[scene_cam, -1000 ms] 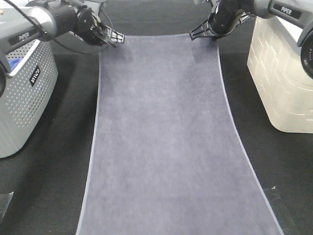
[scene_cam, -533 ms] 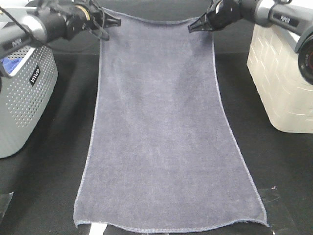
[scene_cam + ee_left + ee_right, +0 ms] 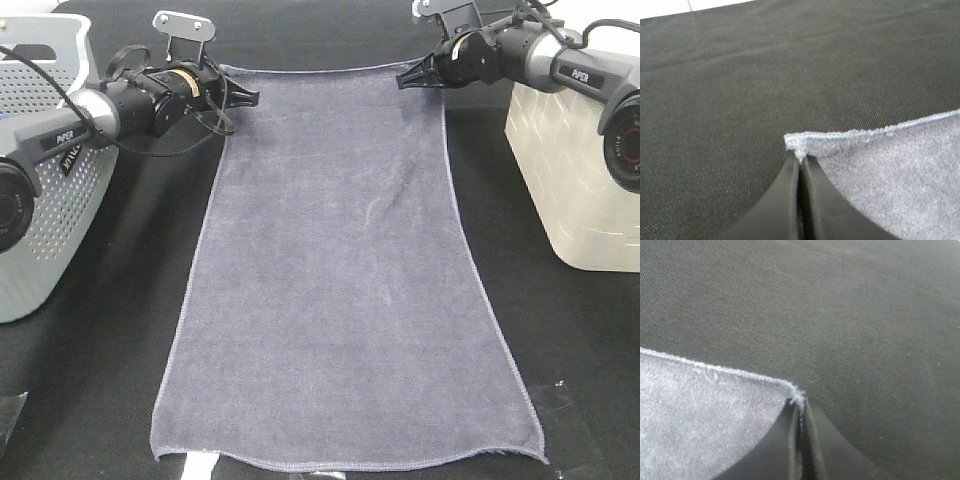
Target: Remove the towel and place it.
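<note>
Lowered and laid flat the large slate-grey terry towel (image 3: 340, 290), far corners still clamped in left gripper (image 3: 800, 162) and right gripper (image 3: 800, 412); release due next.

Towel (image 3: 340, 280): matt fuzzy cloth w/ stitched hem. Table cover (image 3: 100, 380): dark woven fabric. Left basket (image 3: 40, 200): perforated grey plastic.

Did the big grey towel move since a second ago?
Yes. The towel slid away from the camera: its near hem, cut off by the picture's bottom edge before, now lies in view on the black table, just above that edge.
</note>
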